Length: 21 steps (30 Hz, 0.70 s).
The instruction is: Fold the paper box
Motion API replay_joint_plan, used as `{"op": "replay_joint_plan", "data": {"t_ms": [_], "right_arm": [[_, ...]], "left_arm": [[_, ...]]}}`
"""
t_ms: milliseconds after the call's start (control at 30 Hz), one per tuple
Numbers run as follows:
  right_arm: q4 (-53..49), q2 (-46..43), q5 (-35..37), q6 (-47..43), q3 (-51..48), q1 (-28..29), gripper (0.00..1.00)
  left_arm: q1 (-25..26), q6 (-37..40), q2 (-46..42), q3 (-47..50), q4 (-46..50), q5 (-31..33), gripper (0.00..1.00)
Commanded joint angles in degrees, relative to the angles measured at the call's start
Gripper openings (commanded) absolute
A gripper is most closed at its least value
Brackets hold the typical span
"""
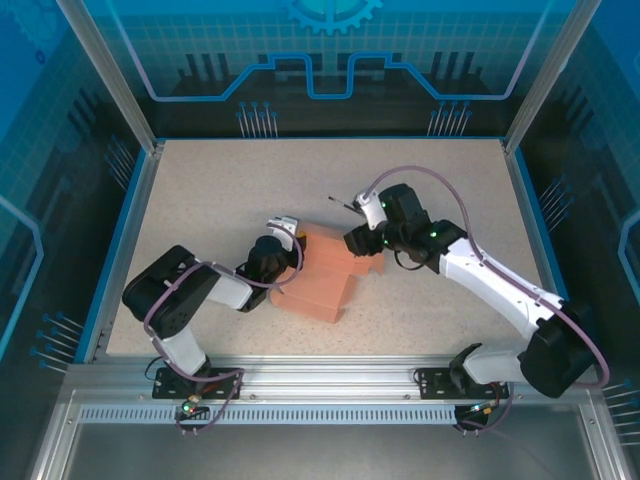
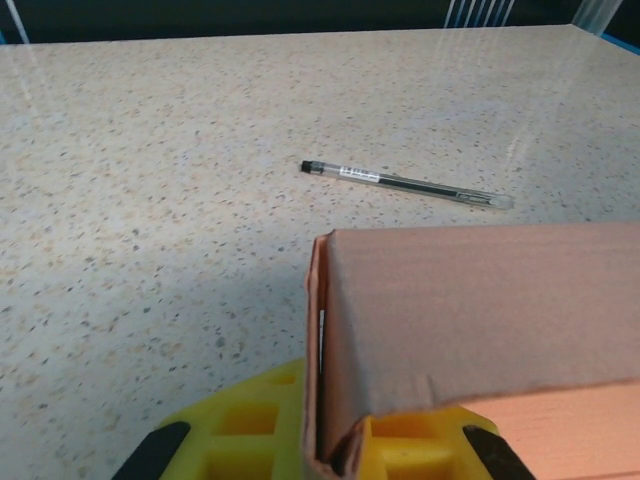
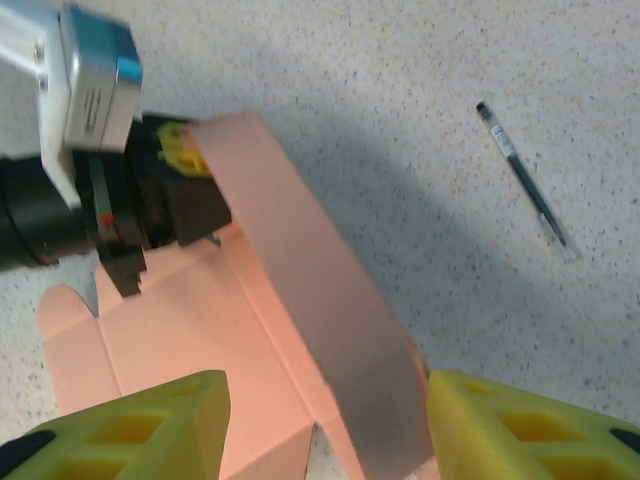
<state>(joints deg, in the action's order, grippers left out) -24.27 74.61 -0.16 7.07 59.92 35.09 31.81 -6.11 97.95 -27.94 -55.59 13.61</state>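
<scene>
left gripper (image 2: 322,440) is pinched on the raised wall of the box (image 1: 318,288) at its left end; right gripper (image 3: 325,425), spread, is held astride that wall's right end, along its length.

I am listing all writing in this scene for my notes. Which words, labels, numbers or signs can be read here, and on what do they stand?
No text can be read.
The pen has a small printed strip near its dark tip, too small to read.
The paper box is plain, with no print on the faces that show.
</scene>
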Motion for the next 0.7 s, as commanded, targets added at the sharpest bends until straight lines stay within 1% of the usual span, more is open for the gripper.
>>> {"op": "replay_joint_plan", "data": {"t_ms": [0, 100, 233, 433, 600, 667], "right_arm": [[-3.41, -0.52, 8.65, -0.28, -1.39, 2.56, 0.56], [-3.29, 1.64, 13.21, -0.35, -0.48, 4.07, 0.54], [-3.99, 5.53, 17.42, -1.43, 2.11, 5.49, 0.50], [-2.65, 9.98, 21.10, -2.01, 3.18, 6.61, 0.45], [1.87, 12.09, 21.44, -0.18, 2.80, 7.02, 0.29], [4.06, 12.69, 21.04, 1.24, 2.17, 7.17, 0.25]], "left_arm": [[0.48, -3.15, -3.12, -2.25, 6.80, 3.26, 0.00], [0.54, -3.96, -4.66, -3.11, 10.33, 3.61, 0.00], [0.68, -4.52, -6.50, -4.22, 14.50, 3.97, 0.00], [1.10, -5.26, -7.79, -5.42, 17.91, 4.47, 0.00], [1.50, -6.07, -7.76, -6.88, 20.12, 5.10, 0.00], [1.63, -6.84, -8.05, -7.51, 21.43, 5.38, 0.00]]}}
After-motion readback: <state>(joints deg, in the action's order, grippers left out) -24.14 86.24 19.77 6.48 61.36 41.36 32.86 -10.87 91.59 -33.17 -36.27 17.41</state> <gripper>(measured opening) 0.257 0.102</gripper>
